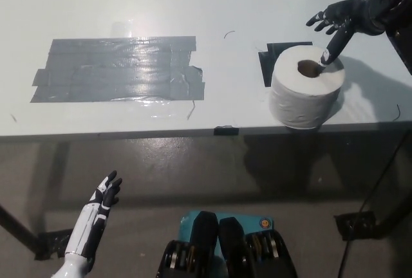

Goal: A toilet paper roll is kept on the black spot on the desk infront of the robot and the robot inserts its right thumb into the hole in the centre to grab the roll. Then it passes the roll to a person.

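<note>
A white toilet paper roll (pixel 307 86) stands upright on the pale surface (pixel 193 1), close to its front edge and toward the right. It covers most of a black spot (pixel 273 54), whose dark corner shows just behind and to the left of the roll. The cardboard hole (pixel 309 67) at the roll's top faces upward.

The black right hand (pixel 341 24) hangs above the far right side of the roll, fingers spread apart and holding nothing. Its thumb (pixel 333 47) points down toward the roll's top, the tip at the right rim of the hole rather than inside it; whether it touches the paper cannot be told.

A broad patch of grey tape (pixel 119 69) lies flat on the surface, well apart to the left of the roll.

The white left hand (pixel 103 202) rests low at the lower left, below the surface's front edge, fingers loosely apart and holding nothing.
</note>
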`<state>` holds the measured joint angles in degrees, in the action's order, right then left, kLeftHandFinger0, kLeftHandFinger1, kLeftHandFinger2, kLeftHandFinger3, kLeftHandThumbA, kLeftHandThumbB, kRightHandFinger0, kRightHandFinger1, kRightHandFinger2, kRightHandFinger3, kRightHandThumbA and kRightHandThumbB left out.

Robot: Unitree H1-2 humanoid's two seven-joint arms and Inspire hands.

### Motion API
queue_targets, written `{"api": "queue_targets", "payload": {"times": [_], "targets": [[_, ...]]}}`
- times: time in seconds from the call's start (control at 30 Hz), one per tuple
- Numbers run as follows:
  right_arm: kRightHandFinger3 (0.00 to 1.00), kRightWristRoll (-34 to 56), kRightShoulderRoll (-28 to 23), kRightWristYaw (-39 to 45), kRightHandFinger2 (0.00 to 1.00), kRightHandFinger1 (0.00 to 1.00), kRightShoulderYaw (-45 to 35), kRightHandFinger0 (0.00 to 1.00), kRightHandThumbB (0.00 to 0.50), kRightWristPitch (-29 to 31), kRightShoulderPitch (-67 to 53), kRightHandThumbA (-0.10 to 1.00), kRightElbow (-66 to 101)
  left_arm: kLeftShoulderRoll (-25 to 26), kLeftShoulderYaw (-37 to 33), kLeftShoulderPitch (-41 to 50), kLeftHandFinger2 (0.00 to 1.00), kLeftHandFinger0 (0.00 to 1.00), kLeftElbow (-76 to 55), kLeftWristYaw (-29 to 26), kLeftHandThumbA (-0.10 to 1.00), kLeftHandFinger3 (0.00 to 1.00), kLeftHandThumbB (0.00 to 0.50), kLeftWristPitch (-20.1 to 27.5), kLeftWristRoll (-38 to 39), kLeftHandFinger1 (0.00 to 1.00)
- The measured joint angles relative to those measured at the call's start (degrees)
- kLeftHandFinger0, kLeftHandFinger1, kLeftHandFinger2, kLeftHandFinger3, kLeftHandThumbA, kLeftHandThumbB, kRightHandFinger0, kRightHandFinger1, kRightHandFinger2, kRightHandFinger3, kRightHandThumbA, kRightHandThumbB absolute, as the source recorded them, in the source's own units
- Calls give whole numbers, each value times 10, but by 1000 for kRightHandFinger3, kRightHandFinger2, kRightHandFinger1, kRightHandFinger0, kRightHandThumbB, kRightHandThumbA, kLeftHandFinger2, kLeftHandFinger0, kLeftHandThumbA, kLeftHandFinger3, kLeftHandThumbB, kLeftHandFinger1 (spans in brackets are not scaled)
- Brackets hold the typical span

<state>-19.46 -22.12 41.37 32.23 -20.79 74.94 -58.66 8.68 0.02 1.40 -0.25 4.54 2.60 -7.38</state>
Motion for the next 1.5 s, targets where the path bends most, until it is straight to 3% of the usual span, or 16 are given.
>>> {"api": "queue_targets", "payload": {"times": [0.13, 0.17, 0.23, 0.4, 0.53, 0.7, 0.8, 1.0, 1.2, 1.23, 1.27, 1.37, 1.4, 1.43, 1.47, 1.5], "targets": [[1000, -4, 7, -2, 1000, 1000, -2, 1000, 302, 1, -1, 1000, 1, 0, 0, 0, 1000, 1000, 0, 0, 998, 1000, 332, 0, 0, 1000], [1000, -4, 9, -2, 1000, 1000, -2, 1000, 318, 2, -1, 1000, 1, 0, 0, 0, 1000, 1000, 0, 0, 1000, 1000, 338, 0, 0, 1000], [1000, -6, 11, -2, 1000, 1000, -2, 1000, 281, 4, -1, 1000, 1, 0, 0, 0, 1000, 1000, 0, 0, 1000, 1000, 328, 0, 0, 1000], [1000, -6, 20, -1, 1000, 1000, -2, 1000, 306, 13, 0, 1000, -15, 0, 0, -1, 1000, 1000, 0, 0, 1000, 1000, 331, 0, 0, 1000], [1000, -8, 27, 2, 1000, 1000, -1, 1000, 287, 22, 3, 1000, -38, 0, 0, -1, 1000, 1000, -3, 0, 1000, 1000, 339, 0, -1, 1000], [1000, -17, 29, 2, 1000, 1000, 0, 1000, 205, 32, 5, 1000, -46, 0, 0, -3, 1000, 1000, -7, 0, 1000, 1000, 350, 0, -1, 1000], [1000, -22, 29, 2, 1000, 1000, 1, 1000, 249, 40, 5, 1000, -46, 0, 0, -3, 1000, 1000, -7, 0, 1000, 1000, 354, 0, 0, 1000], [1000, -32, 31, 2, 1000, 1000, 6, 1000, 220, 44, 5, 1000, -62, 0, 0, -3, 1000, 1000, -8, 0, 1000, 1000, 346, 0, 0, 1000], [1000, -49, 35, -17, 1000, 1000, 15, 1000, 244, 49, 4, 1000, -74, 0, 0, -3, 1000, 1000, -10, 1, 999, 1000, 354, 0, 1, 1000], [1000, -53, 38, -22, 1000, 1000, 16, 1000, 261, 50, 4, 765, -75, 0, 0, -3, 1000, 1000, -12, 1, 1000, 1000, 347, 0, 1, 1000], [1000, -54, 40, -26, 1000, 1000, 15, 1000, 267, 51, 4, 675, -77, 0, 0, -3, 1000, 1000, -13, 1, 998, 1000, 352, 0, 1, 1000], [1000, -55, 50, -57, 1000, 1000, 5, 1000, 272, 51, -3, 669, -87, 0, 0, -3, 1000, 1000, -13, 1, 998, 1000, 352, 0, 1, 1000], [1000, -55, 55, -69, 983, 862, 2, 882, 237, 52, -7, 604, -90, 0, 0, -3, 1000, 1000, -13, 1, 1000, 1000, 349, 0, 1, 1000], [1000, -56, 59, -79, 580, 416, 0, 360, 224, 53, -11, 374, -94, 0, 0, -3, 1000, 1000, -13, 1, 1000, 1000, 348, 0, 1, 1000], [970, -57, 63, -89, 697, 578, -2, 378, 223, 53, -14, 202, -96, 0, 0, -3, 1000, 1000, -13, 1, 992, 1000, 348, 0, 1, 1000], [783, -58, 66, -98, 580, 460, -2, 250, 217, 53, -18, -40, -96, 0, 0, -3, 1000, 1000, -14, 1, 995, 1000, 351, 0, 1, 1000]]}}
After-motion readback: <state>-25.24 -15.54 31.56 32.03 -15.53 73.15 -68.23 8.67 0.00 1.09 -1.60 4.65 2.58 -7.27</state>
